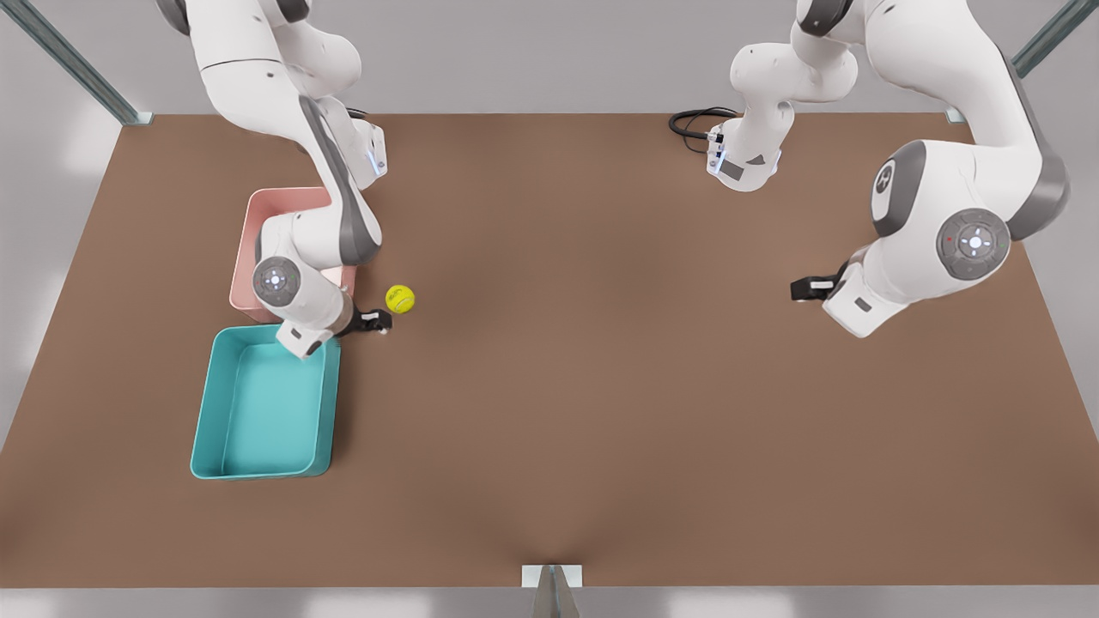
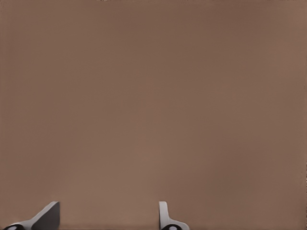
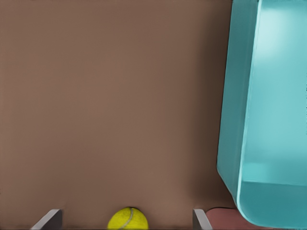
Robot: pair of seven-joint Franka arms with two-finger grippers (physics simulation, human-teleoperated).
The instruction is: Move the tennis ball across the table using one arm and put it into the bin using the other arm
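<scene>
Hovering high over the table (image 1: pixel 601 412) beside the bin (image 1: pixel 258 455), the right gripper (image 1: pixel 376 322) had its fingers (image 3: pixel 48 219) spread wide and held nothing. The tennis ball (image 1: pixel 400 299) lay on the bare brown surface at about one o'clock from that claw in the front view, just beside it; they did not touch. In the right wrist view the tennis ball sat between the two fingertips, apart from both. The pink tub (image 1: pixel 249 249) stood at twelve o'clock from the bin. The left gripper (image 1: pixel 803 290) waited well apart at three o'clock, fingers (image 2: pixel 48 215) parted and empty.
</scene>
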